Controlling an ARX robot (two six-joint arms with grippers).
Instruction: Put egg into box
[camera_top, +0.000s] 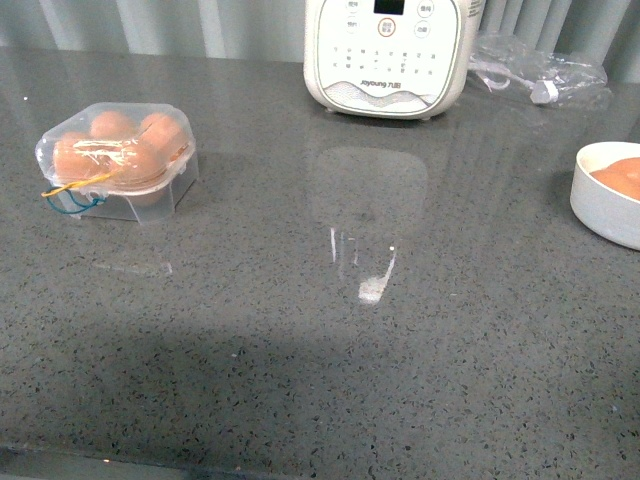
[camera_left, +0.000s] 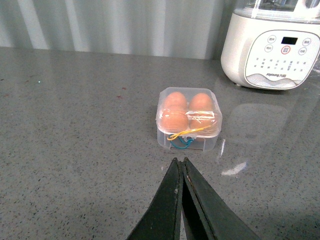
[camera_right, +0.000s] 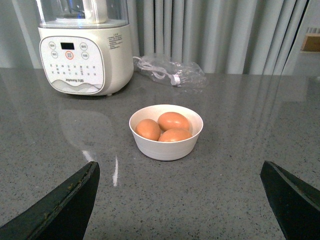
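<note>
A white countertop kitchen appliance (camera_right: 85, 55) with a button panel and a clear upper jug stands beyond both claws, well apart from each; past it lies a crumpled clear plastic bag (camera_right: 172, 72) holding a white cable. Nothing stands between either claw and the container ahead of it.

The left gripper (camera_left: 180, 165) is clenched, its two dark fingers (camera_left: 167, 210) pressed together at the tips and grasping nothing. Just ahead of those tips, near but not touching, sits the small clear plastic four-cell egg box (camera_left: 189, 120) with its domed lid down and a thin blue-and-yellow band at the near edge. Four brown eggs show through the lid, one in each cell.

The right gripper (camera_right: 180, 172) is released, its dark fingers (camera_right: 65, 205) spread wide with bare counter between them. Ahead of that gap, apart from both fingers, rests a round white bowl (camera_right: 166, 145) holding three smooth orange-brown eggs. The uppermost egg (camera_right: 173, 120) lies toward the bowl's far side, touching the other two.

Everything sits on a speckled grey stone countertop (camera_top: 300, 380) with glossy reflections. Pale grey pleated curtains (camera_right: 225, 30) hang behind it.
</note>
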